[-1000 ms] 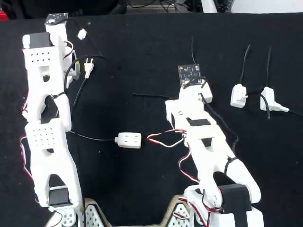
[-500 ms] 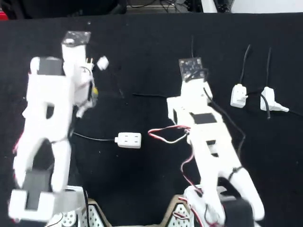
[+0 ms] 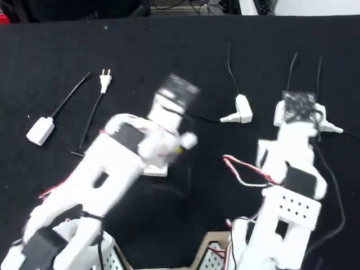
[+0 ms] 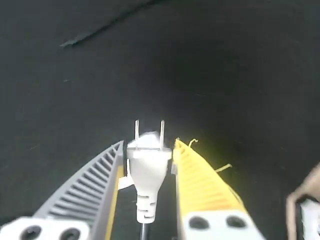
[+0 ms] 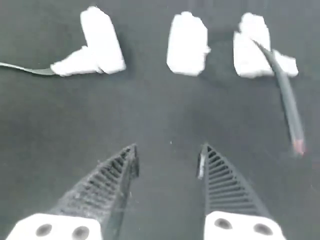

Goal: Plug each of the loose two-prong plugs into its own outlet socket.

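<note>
My left gripper [image 4: 148, 144] is shut on a white two-prong plug [image 4: 147, 165], prongs pointing away over bare black cloth. From above, this plug [image 3: 189, 140] hangs near the table's middle, just above a white outlet strip [image 3: 159, 170] that the arm half covers. Another loose plug [image 3: 104, 80] lies at the far left, with a white socket block [image 3: 40, 130] nearer the left edge. My right gripper [image 5: 167, 152] is open and holds nothing, a short way before a white socket [image 5: 187, 44]. A socket with a plug and dark cable [image 5: 255, 45] lies beside it.
An L-shaped white plug-and-socket piece [image 3: 239, 111] with a thin cable lies centre-right, also seen as the piece [image 5: 95, 47] from the right wrist. Thin black cables run across the black cloth [image 3: 140, 50]. Red and white wires [image 3: 242, 171] loop beside the right arm.
The left arm swung from the far left to the table's middle, carrying the plug. The right arm shifted from the centre to the sockets at the right, uncovering the L-shaped piece.
</note>
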Available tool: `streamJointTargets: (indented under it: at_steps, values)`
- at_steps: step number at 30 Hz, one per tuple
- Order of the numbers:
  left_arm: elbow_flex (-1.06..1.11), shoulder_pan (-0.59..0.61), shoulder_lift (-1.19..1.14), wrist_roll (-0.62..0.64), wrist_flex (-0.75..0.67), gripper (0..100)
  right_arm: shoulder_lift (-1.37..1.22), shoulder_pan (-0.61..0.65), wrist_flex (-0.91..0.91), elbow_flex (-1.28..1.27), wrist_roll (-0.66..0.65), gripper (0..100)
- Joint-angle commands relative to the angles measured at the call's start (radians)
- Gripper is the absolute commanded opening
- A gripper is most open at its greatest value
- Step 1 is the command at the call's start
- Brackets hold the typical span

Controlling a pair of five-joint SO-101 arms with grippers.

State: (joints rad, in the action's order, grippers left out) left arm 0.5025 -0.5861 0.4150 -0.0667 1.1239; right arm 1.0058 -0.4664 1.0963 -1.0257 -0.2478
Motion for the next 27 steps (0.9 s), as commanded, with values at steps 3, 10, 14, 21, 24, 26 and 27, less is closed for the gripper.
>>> streamJointTargets:
  at_steps: [3, 10, 14, 21, 24, 26, 27]
  values:
    - [-0.082, -0.076, -0.044, 0.018, -0.018, 26, 0.025, -0.069, -0.071, -0.077, -0.02, 18.3]
    - [-0.237, 0.13, -0.044, 0.06, 0.037, 26, 0.027, 0.063, -0.068, -0.096, -0.02, 18.4]
    - [-0.26, 0.343, -0.054, 0.058, 0.129, 26, 0.025, 0.27, -0.063, -0.143, -0.014, 18.4]
    - [0.031, 0.668, -0.046, 0.086, -0.051, 26, 0.025, 0.747, -0.186, -0.331, 0.133, 18.4]
    - [0.142, 0.727, -0.049, 0.207, -0.164, 26, 0.025, 0.852, -0.284, -0.392, 0.288, 18.4]
    - [0.213, 0.739, -0.054, 0.275, -0.261, 26, 0.025, 0.901, -0.328, -0.412, 0.348, 18.4]
    - [0.249, 0.74, -0.055, 0.304, -0.313, 26, 0.025, 0.927, -0.339, -0.418, 0.365, 18.4]
